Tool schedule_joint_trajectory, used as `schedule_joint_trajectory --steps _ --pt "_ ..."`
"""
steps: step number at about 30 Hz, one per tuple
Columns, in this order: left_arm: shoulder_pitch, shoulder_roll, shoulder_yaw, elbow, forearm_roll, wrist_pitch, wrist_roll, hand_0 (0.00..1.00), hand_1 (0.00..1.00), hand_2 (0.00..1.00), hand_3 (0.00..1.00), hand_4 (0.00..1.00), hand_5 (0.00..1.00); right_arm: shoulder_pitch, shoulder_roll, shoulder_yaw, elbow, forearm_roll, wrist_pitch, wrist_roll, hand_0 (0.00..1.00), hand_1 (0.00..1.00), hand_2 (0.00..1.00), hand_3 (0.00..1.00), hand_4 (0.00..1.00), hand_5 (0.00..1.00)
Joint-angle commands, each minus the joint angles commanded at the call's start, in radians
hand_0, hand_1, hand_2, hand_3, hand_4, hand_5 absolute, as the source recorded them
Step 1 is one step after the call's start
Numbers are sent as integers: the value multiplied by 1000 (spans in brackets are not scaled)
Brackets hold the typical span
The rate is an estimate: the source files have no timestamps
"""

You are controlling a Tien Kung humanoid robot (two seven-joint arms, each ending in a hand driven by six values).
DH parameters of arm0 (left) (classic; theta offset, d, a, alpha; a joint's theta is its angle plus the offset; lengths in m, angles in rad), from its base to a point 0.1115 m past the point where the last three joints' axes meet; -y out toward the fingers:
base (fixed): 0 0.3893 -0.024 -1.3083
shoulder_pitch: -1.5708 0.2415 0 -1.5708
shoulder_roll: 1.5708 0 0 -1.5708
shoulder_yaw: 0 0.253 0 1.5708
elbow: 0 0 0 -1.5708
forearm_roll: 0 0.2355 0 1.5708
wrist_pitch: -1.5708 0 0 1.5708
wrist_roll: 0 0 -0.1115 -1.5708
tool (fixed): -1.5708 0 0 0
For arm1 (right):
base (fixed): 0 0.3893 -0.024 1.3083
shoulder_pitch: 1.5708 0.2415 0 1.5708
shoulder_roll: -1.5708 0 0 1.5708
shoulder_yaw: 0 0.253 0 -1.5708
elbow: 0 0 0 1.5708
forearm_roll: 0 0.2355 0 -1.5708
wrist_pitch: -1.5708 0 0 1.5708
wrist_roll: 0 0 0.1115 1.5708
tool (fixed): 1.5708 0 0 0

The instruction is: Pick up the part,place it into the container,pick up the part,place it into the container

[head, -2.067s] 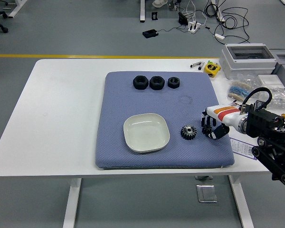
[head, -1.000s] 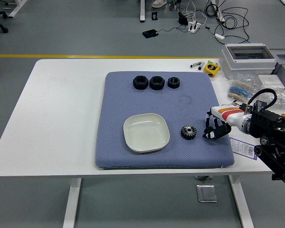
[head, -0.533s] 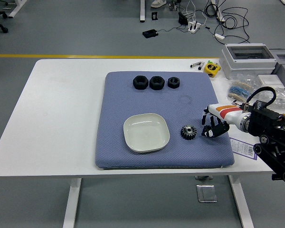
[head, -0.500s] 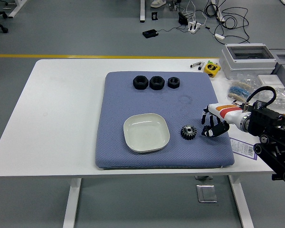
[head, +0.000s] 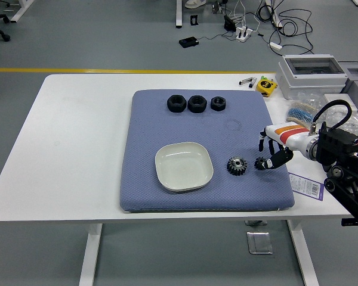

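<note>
Gear part (head: 237, 165) lies untouched on the blue mat (head: 149, 131) beside the empty dish (head: 184, 166) — the right hand (head: 271, 153), fingers loosely spread, must be brought over it and closed.

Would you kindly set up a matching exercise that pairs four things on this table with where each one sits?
Things:
1. gear
2. bowl
3. three nuts
4. tape measure

Places:
A. in a row at the pad's far edge
B. on the bare table beyond the pad's far right corner
C. on the pad, just left of the robot hand
D. on the pad, left of the gear

Pairs: 1-C, 2-D, 3-A, 4-B
</note>
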Motion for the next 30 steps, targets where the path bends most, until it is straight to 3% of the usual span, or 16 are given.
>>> schedule_joint_trajectory --steps 1,2,7,8,19,20,25,26,30 --pt "0 0 -2 0 3 0 1 727 641 736 593 619 593 -1 1 -2 -5 -1 -5 2 129 210 332 505 961 359" --pt "1 0 -4 0 5 1 2 726 641 735 593 619 593 -1 3 -6 -17 -5 -14 6 213 329 443 580 985 322" --pt "3 -1 -9 -1 15 2 4 726 641 735 593 619 593 -9 10 -13 -52 -15 -22 16 213 329 443 580 985 322" --pt "3 -1 -9 -1 15 2 4 725 641 736 593 618 593 -11 10 -14 -54 -13 -25 19 460 603 706 718 998 334" --pt "5 0 -16 -3 31 3 9 724 643 736 594 619 594 -12 18 -24 -59 25 -59 32 511 620 703 720 998 315" --pt "5 1 -17 -3 33 3 10 725 644 736 594 620 594 -10 19 -26 -63 28 -63 33 524 609 679 629 976 299" --pt "3 2 -13 -3 34 2 8 725 644 736 594 620 594 -5 28 -36 -94 42 -89 40 524 609 679 629 976 299" --pt "2 2 -12 -3 33 2 8 725 643 735 593 620 595 -3 30 -37 -104 43 -94 42 495 579 623 542 887 252" --pt "0 2 -9 -4 32 1 7 725 643 735 593 620 595 0 36 -41 -132 40 -110 51 495 579 623 542 887 252"
